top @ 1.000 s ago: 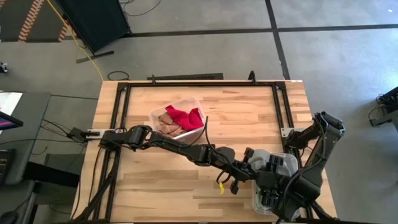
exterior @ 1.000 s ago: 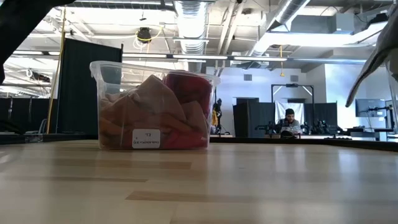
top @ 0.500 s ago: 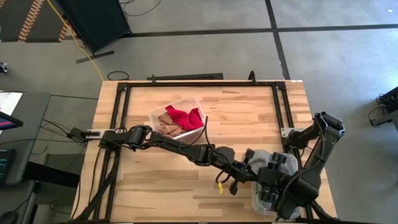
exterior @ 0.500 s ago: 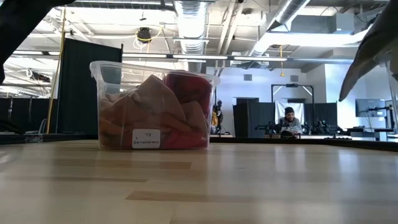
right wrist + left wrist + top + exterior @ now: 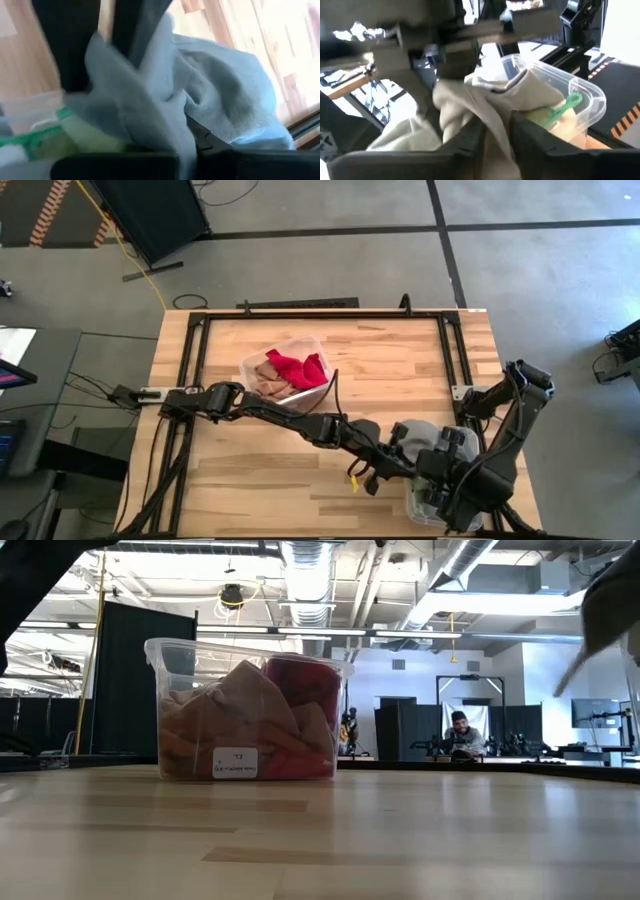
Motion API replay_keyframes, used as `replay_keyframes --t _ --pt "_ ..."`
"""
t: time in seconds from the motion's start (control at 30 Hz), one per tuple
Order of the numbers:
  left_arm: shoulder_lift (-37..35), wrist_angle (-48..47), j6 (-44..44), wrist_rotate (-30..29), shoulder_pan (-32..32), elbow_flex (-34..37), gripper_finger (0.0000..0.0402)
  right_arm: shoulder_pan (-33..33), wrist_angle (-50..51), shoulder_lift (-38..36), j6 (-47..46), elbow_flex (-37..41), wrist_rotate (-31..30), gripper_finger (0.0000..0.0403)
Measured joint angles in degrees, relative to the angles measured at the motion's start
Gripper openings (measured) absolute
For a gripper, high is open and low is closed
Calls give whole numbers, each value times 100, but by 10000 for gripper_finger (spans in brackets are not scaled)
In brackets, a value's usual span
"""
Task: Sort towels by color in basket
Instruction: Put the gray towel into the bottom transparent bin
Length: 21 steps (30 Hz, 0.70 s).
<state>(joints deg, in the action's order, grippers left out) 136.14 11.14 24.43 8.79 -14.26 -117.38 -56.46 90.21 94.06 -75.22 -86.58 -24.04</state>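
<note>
A grey towel (image 5: pixel 421 434) hangs bunched between my two grippers, above the clear basket (image 5: pixel 414 507) at the table's near right. My left gripper (image 5: pixel 396 457) reaches in from the left and is starting to let go of it; the towel (image 5: pixel 485 100) runs between its fingers. My right gripper (image 5: pixel 436 472) points steeply down over the basket and is shut on the same towel (image 5: pixel 220 95). A pale green towel (image 5: pixel 555 117) lies inside this basket. A second clear basket (image 5: pixel 250 363), mid-table, holds a red towel (image 5: pixel 298 366) and a tan-brown towel (image 5: pixel 268 380). My left gripper is opening around a bunched fold of the grey towel (image 5: pixel 496 131) between its two fingers, coming nearly level from the table's left. The cloth rises slack beyond the fingers, clear of the table. My right gripper pinches a gathered fold of the towel (image 5: pixel 175 135) from above, slanting down. The rest billows loose past the fingers, above the pale green towel (image 5: pixel 75 140).
The mid-table basket (image 5: pixel 245 710) stands on bare wood with its towels heaped to the rim. Black frame rails (image 5: pixel 195 380) run along the table's left, far and right sides. A person (image 5: pixel 460 735) sits far behind the table.
In the low view the grey shape at the right edge has drawn upward and bunched. Both arms have stayed over the near right basket.
</note>
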Motion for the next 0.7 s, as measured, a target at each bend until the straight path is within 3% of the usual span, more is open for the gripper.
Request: replay_keyframes --t 0.2,0.33,0.5,0.7 --pt "-43 -286 -7 -67 5 0 157 -220 -17 0 -199 -331 115 18" --pt "-120 -509 30 -155 10 0 191 -427 -21 -2 -551 -436 652 18" --pt "-228 -846 78 -161 13 -5 205 -723 -17 -2 -1220 -410 1114 18" --pt "-407 -2325 185 -235 13 -9 205 -923 -18 93 -1685 -409 1128 21"
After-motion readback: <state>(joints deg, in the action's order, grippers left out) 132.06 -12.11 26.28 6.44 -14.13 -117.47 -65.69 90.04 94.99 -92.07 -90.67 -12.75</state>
